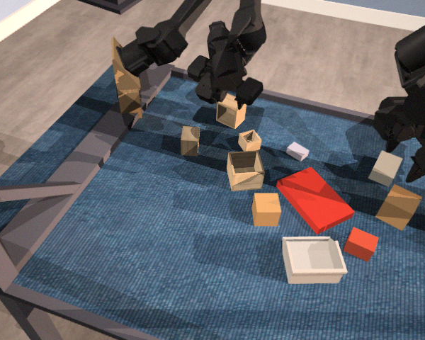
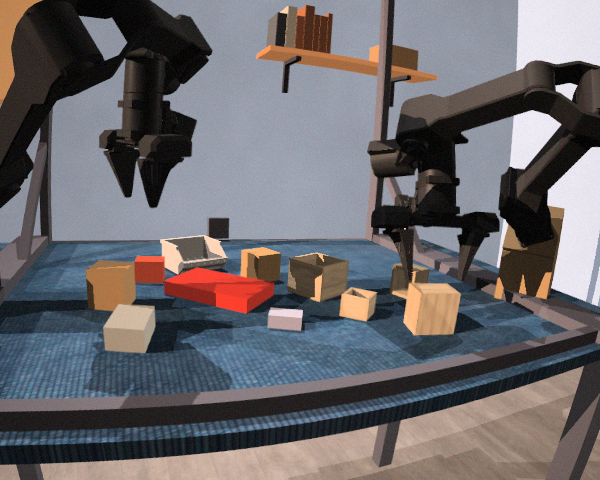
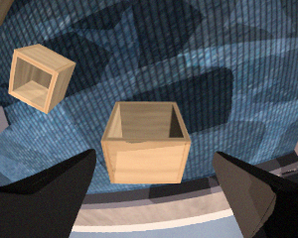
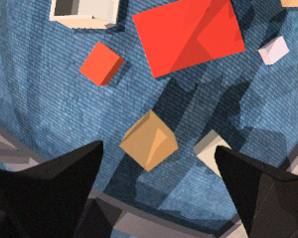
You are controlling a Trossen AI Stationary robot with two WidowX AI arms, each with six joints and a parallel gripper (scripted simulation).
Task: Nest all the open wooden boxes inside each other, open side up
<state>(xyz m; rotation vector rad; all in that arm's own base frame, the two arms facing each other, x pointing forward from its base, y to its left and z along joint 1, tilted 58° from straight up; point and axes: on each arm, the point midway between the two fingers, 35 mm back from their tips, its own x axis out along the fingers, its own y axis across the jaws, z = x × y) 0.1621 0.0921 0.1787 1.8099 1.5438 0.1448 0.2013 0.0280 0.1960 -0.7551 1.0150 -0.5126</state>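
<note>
Nearest the front edge of the table, a pale wooden box (image 1: 236,117) (image 2: 431,308) (image 3: 146,161) lies on its side, its open side toward the other boxes. The left gripper (image 1: 229,102) (image 2: 435,280) (image 3: 156,157) hangs above it, fingers spread and holding nothing. The box looks light and stiff, with thin walls and smooth faces; I'd take it across two opposite outer walls, well down on the pads, because a corner grip could let it swivel as it is turned up. Just beyond, the small box (image 1: 250,145) (image 2: 354,304) (image 3: 42,74) stands open side up and should be easy to pinch by its outside walls. Behind that, the large open box (image 1: 247,179) (image 2: 331,276) is upright on the table and seems a fair home for the rest, if its opening suits them; lowered square, a box should slide in without jamming. Off to the side, the right gripper (image 1: 399,166) (image 2: 140,201) (image 4: 161,149) is spread too, nothing between its fingers. Farther back sits a tan block (image 1: 267,210) (image 2: 260,264); whether it is hollow underneath, I can't tell.
</note>
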